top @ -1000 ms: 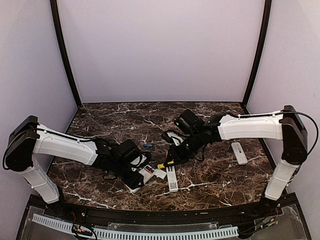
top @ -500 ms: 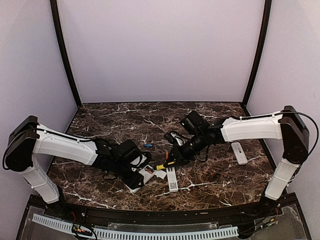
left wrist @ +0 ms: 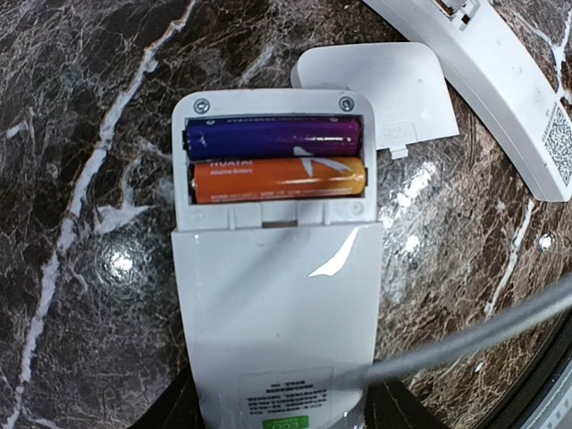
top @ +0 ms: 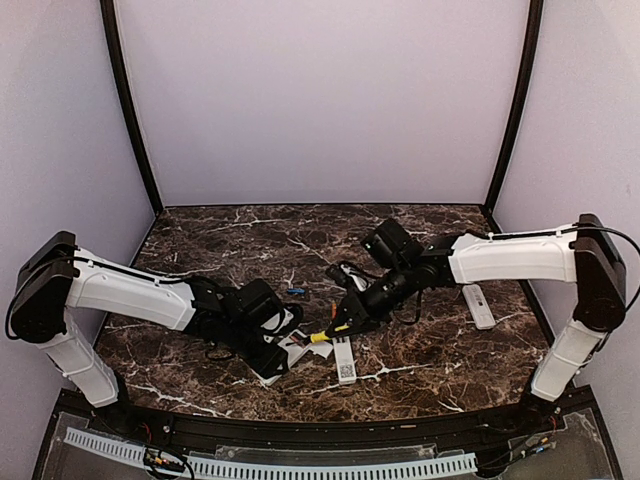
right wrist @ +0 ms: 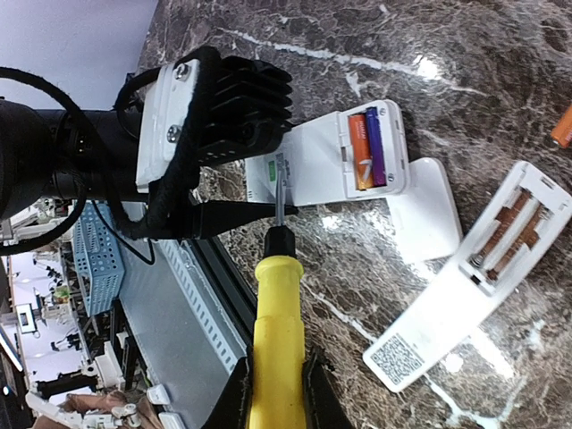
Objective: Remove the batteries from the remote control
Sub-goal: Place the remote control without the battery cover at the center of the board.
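My left gripper (left wrist: 277,407) is shut on the lower end of a white remote (left wrist: 277,304) lying face down on the marble. Its battery bay is open and holds a blue-purple battery (left wrist: 273,138) and an orange battery (left wrist: 277,179) side by side. My right gripper (right wrist: 277,393) is shut on a yellow-handled screwdriver (right wrist: 279,340). The screwdriver's metal tip is over the held remote (right wrist: 308,165), short of the bay. In the top view the two grippers (top: 275,350) (top: 350,318) are close together at the table's front centre.
A loose white cover (left wrist: 384,89) lies beside the held remote. A second remote (right wrist: 469,286) with an empty bay lies to the right. An orange battery (right wrist: 563,125) and a blue battery (top: 296,292) lie on the marble. A third remote (top: 478,305) lies at the right.
My right gripper has moved the screwdriver slightly down and left, closer to the held remote. The left arm and the remote have not moved.
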You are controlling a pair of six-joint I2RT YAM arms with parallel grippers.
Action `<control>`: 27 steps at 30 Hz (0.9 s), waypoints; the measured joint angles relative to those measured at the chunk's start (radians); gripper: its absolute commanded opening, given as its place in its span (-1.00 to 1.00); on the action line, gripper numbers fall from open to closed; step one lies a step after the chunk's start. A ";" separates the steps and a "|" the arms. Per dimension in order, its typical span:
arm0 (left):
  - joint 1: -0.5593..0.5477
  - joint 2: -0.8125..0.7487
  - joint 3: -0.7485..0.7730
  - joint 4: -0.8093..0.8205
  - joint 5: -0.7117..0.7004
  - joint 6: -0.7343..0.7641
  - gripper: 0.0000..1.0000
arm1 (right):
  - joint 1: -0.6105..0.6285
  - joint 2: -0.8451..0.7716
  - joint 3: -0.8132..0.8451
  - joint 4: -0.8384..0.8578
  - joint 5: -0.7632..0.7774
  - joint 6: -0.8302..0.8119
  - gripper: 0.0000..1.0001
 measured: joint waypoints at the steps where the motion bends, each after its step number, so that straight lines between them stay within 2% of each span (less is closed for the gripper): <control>1: 0.000 0.000 0.000 0.000 -0.001 -0.001 -0.43 | 0.000 -0.013 0.000 -0.019 0.022 -0.003 -1.00; 8: -0.002 -0.006 0.003 -0.025 -0.033 -0.064 -0.42 | 0.000 -0.116 0.000 -0.101 0.171 -0.009 -1.00; 15: -0.002 -0.079 -0.004 -0.150 -0.080 -0.184 -0.42 | 0.010 -0.132 0.021 -0.128 0.260 -0.004 -1.00; 19: -0.002 -0.094 -0.004 -0.190 -0.077 -0.251 -0.30 | 0.041 -0.117 0.050 -0.141 0.308 0.008 -1.00; 21: -0.002 -0.094 -0.004 -0.211 -0.073 -0.278 -0.21 | 0.066 -0.113 0.057 -0.139 0.338 0.022 -1.00; 23: -0.002 -0.094 -0.004 -0.225 -0.065 -0.299 -0.04 | 0.088 -0.113 0.057 -0.138 0.362 0.045 -1.00; 24: -0.002 -0.094 -0.003 -0.232 -0.062 -0.306 0.11 | 0.092 -0.112 0.057 -0.137 0.366 0.055 -1.00; 27: -0.002 -0.092 0.007 -0.253 -0.053 -0.320 0.40 | 0.107 -0.103 0.057 -0.127 0.385 0.092 -1.00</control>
